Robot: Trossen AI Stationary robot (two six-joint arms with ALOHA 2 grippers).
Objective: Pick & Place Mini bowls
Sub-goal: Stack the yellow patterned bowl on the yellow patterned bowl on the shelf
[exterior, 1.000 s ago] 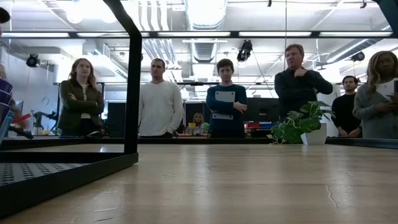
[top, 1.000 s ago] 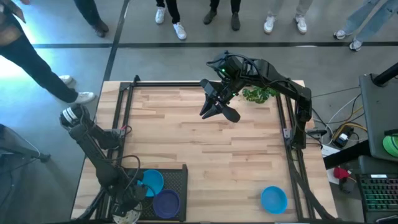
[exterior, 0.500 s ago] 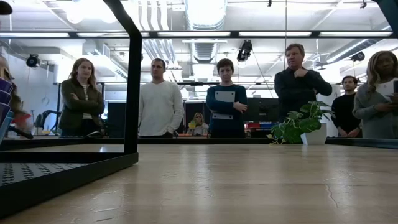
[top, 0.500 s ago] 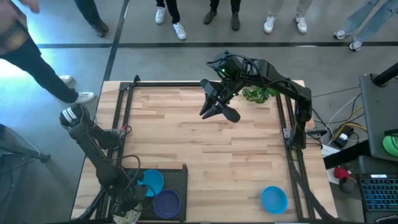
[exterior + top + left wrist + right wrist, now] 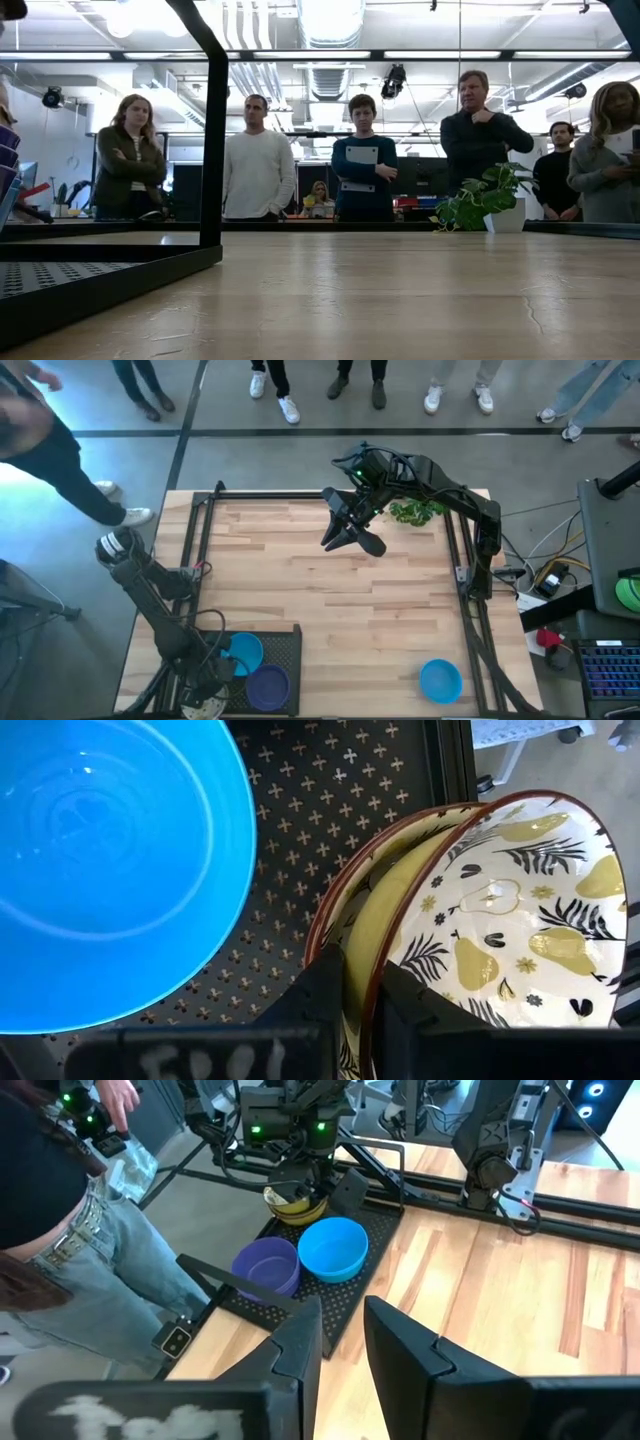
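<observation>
Left gripper [image 5: 362,995] pinches a glossy pear-patterned bowl [image 5: 520,910] rim — right gripper [image 5: 342,1342] empty, parted.

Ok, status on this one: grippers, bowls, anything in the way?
Left gripper shut on cream patterned bowl at the black tray. Right gripper hangs empty above the far table. One blue bowl out on the table. Nothing blocking.

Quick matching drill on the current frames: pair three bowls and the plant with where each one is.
1 pear-pattern bowl
2 purple bowl
3 lone blue bowl
4 plant

a far edge of the table, by the right arm
b bare wood, near right corner
c between left gripper fingers
d on the black perforated tray

Pairs: 1-c, 2-d, 3-b, 4-a
</observation>
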